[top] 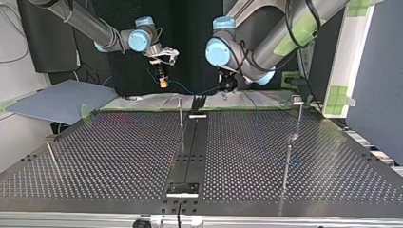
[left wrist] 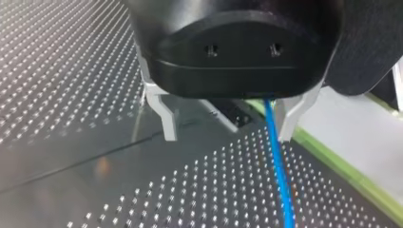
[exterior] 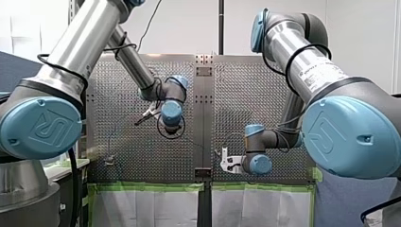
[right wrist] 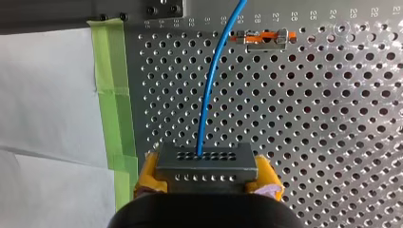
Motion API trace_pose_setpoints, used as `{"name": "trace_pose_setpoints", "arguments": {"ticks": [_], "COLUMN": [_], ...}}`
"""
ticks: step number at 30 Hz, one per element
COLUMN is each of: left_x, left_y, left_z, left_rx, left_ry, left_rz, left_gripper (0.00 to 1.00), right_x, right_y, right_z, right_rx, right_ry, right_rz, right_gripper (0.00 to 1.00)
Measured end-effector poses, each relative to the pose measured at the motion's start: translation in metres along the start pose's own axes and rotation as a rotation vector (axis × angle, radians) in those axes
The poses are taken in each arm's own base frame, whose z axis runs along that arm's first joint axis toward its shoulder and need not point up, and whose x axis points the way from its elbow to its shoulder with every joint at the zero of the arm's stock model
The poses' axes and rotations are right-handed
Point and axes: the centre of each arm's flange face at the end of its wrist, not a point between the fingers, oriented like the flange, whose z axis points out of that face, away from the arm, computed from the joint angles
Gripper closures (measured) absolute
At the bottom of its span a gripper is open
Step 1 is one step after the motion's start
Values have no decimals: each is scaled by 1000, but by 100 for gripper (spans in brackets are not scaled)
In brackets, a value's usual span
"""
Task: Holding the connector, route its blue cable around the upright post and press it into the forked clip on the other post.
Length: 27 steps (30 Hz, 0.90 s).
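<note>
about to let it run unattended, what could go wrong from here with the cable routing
1. The left end effector is open, and the blue cable runs loose just inside one metal finger. It could slip out or snag there.
2. The right end effector holds the connector only by its sides, between yellow pads. Cable tension around a thin post might twist it.

Markings on record: one maker's logo, one number row, one unreadable label.
A raised "UR" logo is showing on my left arm's blue joint cap [exterior: 41, 127] and my right arm's blue joint cap [exterior: 347, 135]. A white label [exterior: 325, 76] on my right arm is carrying print too small to read. Small numbers [right wrist: 313, 15] are running along the perforated table [right wrist: 332, 118]'s edge holes, counting up from 21 toward the green tape [right wrist: 111, 95].
</note>
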Motion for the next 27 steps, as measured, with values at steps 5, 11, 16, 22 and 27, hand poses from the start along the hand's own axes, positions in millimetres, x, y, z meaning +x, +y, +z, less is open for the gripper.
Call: {"name": "trace_pose_setpoints", "arguments": {"ticks": [5,11,16,22,27], "left_x": [1,1,3,6,8], "left_y": [-5,-10,-26,-48,-54], "left_z": [-1,3,10,21,24], "left_rx": [4,8,27,53,61], "left_ry": [-4,-12,-18,-45,-46], "left_rz": [-8,-20,-21,-75,-103], "left_gripper": [2,2,2,2,2], "right_x": [0,0,0,-1,0], "right_y": [-1,-3,-4,-4,-4], "right_z": [0,0,0,-1,-1], "right_rx": [2,5,7,7,7], "right_ry": [-1,1,1,0,1], "right_rz": [0,-1,-2,-3,-6], "right_gripper": [100,100,100,100,100]}}
